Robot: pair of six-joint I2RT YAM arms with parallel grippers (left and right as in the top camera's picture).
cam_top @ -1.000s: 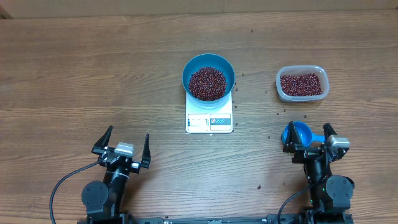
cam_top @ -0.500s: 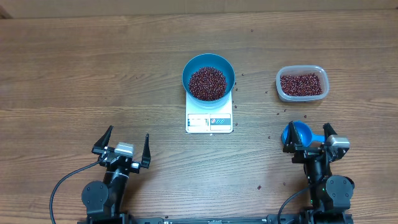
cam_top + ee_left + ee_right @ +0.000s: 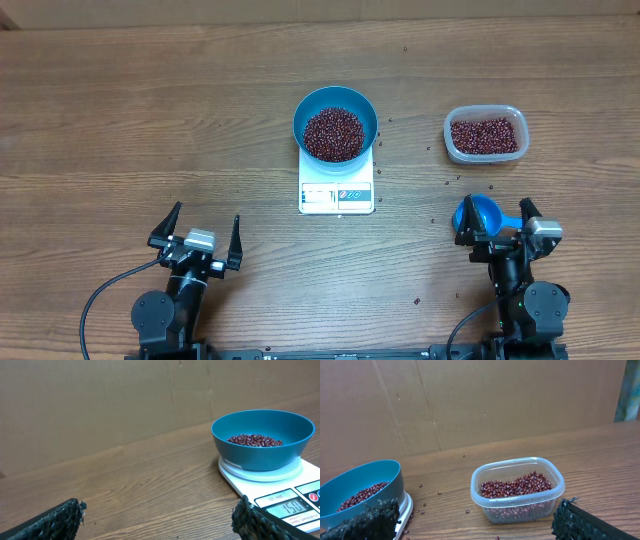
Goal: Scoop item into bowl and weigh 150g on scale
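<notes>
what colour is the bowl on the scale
Bright blue, plain all over. The bowl shows best in the left wrist view.

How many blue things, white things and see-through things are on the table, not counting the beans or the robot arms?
Blue: 2, the bowl and the scoop
White: 1, the kitchen scale
See-through: 1, the plastic tub
Total: 4
</notes>
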